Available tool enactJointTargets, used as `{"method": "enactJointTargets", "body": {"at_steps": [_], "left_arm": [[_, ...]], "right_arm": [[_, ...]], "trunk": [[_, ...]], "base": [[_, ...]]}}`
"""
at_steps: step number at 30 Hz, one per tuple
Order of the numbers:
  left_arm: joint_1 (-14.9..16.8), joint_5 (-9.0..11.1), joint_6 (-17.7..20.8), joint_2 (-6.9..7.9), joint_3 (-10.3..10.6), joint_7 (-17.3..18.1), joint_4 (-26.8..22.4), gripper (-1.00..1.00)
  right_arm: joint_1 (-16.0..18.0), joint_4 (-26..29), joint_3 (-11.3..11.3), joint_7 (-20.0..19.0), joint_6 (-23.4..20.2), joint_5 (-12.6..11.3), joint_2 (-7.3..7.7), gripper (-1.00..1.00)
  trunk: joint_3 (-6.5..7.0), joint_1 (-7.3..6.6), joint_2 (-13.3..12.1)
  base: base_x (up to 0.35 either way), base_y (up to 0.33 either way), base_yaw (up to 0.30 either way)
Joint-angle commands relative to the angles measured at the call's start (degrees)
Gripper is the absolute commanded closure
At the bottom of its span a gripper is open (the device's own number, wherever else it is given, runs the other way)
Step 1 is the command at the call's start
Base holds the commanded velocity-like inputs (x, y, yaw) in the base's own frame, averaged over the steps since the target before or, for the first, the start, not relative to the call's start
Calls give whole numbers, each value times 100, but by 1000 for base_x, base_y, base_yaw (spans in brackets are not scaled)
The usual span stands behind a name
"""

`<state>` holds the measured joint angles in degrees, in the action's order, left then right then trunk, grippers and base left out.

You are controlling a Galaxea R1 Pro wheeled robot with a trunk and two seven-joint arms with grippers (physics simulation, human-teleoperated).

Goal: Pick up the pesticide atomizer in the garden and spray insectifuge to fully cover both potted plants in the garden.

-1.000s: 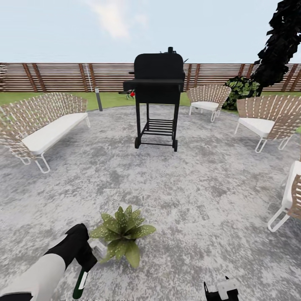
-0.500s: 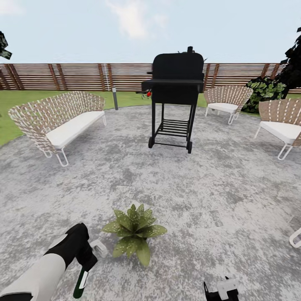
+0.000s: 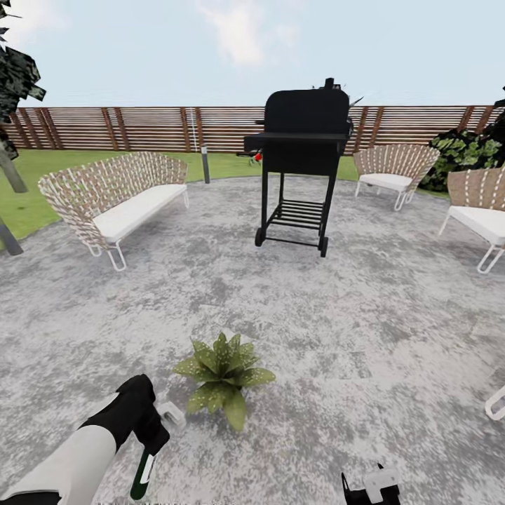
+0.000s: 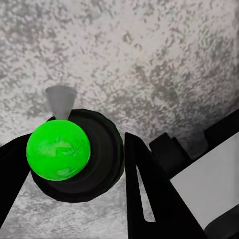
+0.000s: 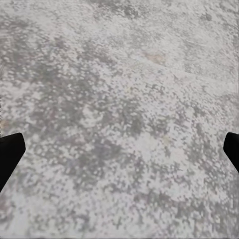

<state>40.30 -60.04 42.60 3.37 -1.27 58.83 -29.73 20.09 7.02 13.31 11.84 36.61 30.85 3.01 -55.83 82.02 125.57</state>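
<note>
View panned left over last second; plant (image 3: 223, 379) now centred. Atomizer (image 3: 146, 471) held in left fingers (image 3: 156, 438), beside plant. Right fingers (image 5: 10, 152) spread wide, nothing held. Spraying judged imminent.

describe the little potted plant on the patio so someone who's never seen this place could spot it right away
Start at the tall black grill standing in the middle of the round grey patio, then look down across the bare stone toward the robot. The potted plant sits low on the paving just beyond the left gripper. It is a small rosette of pointed, pale-speckled green leaves, the one green thing on the grey stone.
</note>
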Motion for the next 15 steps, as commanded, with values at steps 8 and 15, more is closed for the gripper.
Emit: {"method": "enactJointTargets", "body": {"at_steps": [8,15], "left_arm": [[4,-42,38,-5,-22,41,-18,100],[3,-43,38,1,-5,-275,5,100]], "right_arm": [[4,-1,24,38,13,61,3,-100],[4,-1,27,38,13,65,15,-100]], "trunk": [[-5,-1,2],[-5,-1,2]], "base": [[-2,-26,161],[0,0,3]]}}
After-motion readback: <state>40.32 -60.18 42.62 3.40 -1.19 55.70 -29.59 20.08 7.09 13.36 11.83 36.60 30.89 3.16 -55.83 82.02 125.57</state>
